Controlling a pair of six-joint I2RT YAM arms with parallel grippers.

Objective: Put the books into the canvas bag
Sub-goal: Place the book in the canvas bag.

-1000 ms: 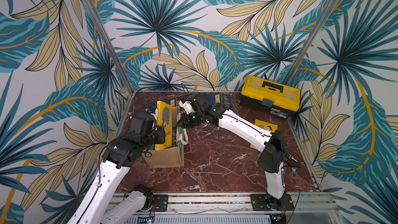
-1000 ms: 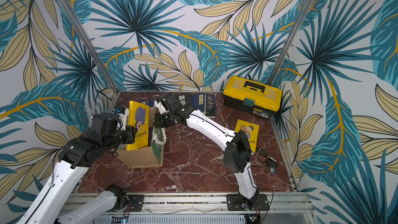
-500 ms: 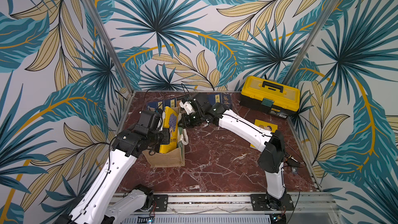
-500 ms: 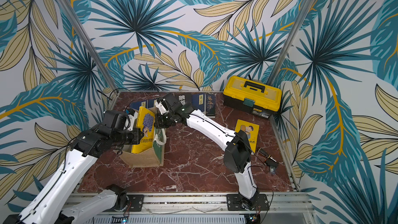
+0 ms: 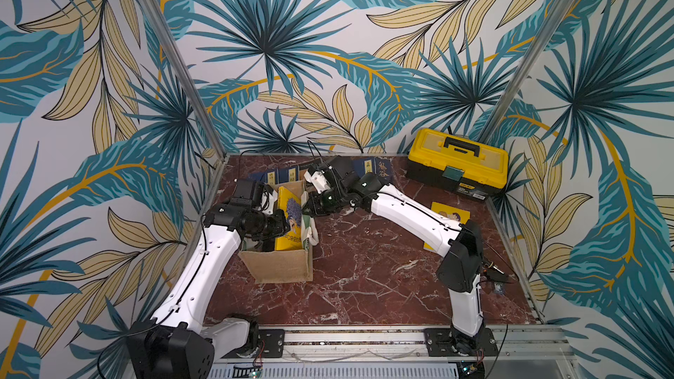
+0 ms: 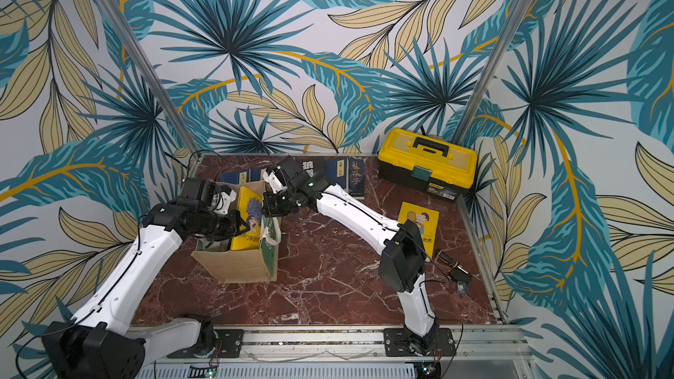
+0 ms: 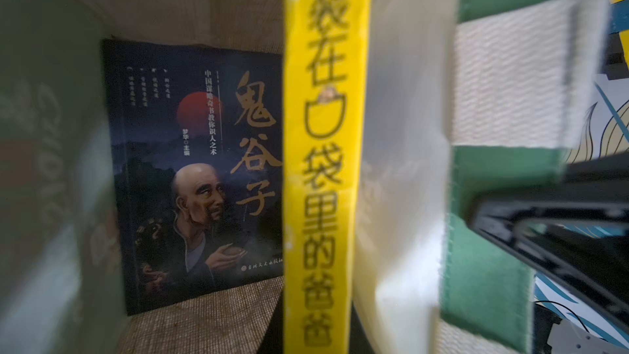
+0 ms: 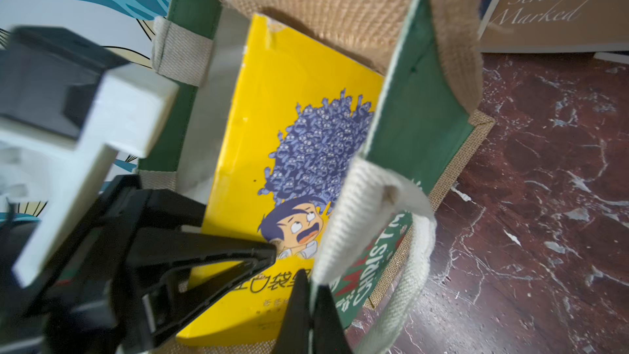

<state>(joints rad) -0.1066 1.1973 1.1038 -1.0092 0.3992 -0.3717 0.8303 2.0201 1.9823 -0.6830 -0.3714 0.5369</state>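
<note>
The canvas bag (image 5: 281, 266) (image 6: 233, 266) stands open at the left of the marble table. My left gripper (image 5: 286, 223) (image 6: 243, 226) is shut on a bright yellow book (image 5: 290, 213) (image 6: 250, 213) that stands on edge inside the bag. In the left wrist view its yellow spine (image 7: 320, 165) runs down past a dark book (image 7: 190, 165) lying flat on the bag's bottom. My right gripper (image 5: 307, 209) (image 6: 269, 209) (image 8: 311, 304) is shut on the bag's green-and-white side panel beside the white handle (image 8: 401, 233), holding that side outward.
Several navy and dark books (image 5: 379, 169) (image 6: 355, 176) lie along the back edge, with a tan one (image 8: 544, 11) among them. Another yellow book (image 5: 450, 215) (image 6: 419, 220) lies under the right arm. A yellow-and-black toolbox (image 5: 457, 162) (image 6: 426, 162) fills the back right corner.
My left arm has lowered the yellow book from above the bag's mouth down into the bag. The right gripper has kept its hold on the bag's side.
</note>
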